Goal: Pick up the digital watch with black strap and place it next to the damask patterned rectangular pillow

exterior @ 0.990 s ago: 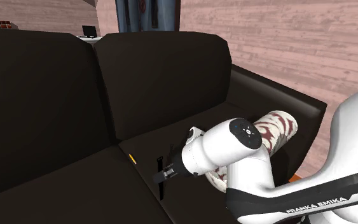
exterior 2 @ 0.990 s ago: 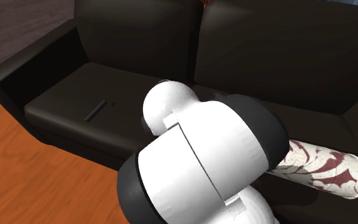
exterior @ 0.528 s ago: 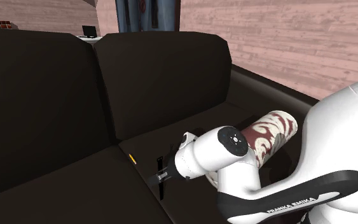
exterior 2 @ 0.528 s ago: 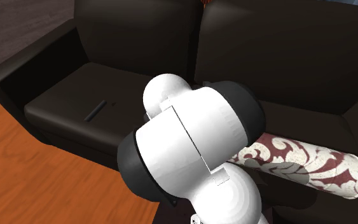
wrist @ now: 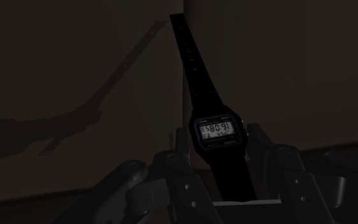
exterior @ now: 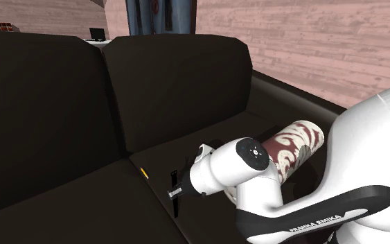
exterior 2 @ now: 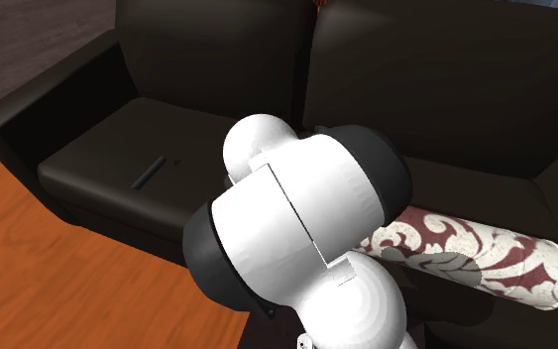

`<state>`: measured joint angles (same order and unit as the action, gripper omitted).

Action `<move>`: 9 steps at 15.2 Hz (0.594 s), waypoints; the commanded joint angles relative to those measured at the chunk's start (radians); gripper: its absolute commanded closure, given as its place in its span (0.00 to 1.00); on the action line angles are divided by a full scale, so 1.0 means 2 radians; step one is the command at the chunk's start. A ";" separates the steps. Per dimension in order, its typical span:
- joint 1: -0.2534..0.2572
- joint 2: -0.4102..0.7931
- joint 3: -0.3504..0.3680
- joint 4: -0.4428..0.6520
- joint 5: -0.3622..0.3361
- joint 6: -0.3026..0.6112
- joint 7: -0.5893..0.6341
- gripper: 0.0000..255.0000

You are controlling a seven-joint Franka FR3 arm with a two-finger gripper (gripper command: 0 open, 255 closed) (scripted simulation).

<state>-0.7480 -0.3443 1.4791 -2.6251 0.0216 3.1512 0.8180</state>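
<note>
Dark sofa [exterior: 61,104] cushions are carrying the digital watch [wrist: 219,132], which is lying flat along the seam between two seat cushions, well apart from the patterned pillow [exterior: 294,142]. The claw [wrist: 215,141] is sitting astride the watch's case, though I cannot tell whether it is clamping yet. Judging by looks, the watch is handling as light, its strap extending straight, so gripping across the stiff case sides is looking safest.

One end of the pillow [exterior 2: 495,253] behind the arm [exterior 2: 296,233]; lower strap of the watch [wrist: 219,132] behind the tool [wrist: 215,142]
</note>
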 commanded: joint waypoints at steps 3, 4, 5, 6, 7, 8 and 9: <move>0.000 0.000 0.000 0.000 0.000 0.000 0.000 1.00; 0.000 0.000 0.000 0.000 0.000 0.000 0.000 1.00; 0.000 0.000 0.000 0.000 0.000 0.000 0.000 1.00; 0.000 0.000 0.000 0.000 0.000 0.000 0.000 1.00; 0.000 0.000 0.000 0.000 0.000 0.000 0.000 1.00; 0.000 0.000 0.000 0.000 0.000 0.000 0.000 1.00; 0.019 0.000 -0.019 0.001 0.002 -0.007 -0.004 1.00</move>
<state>-0.7368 -0.3435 1.4665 -2.6229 0.0222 3.1451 0.8148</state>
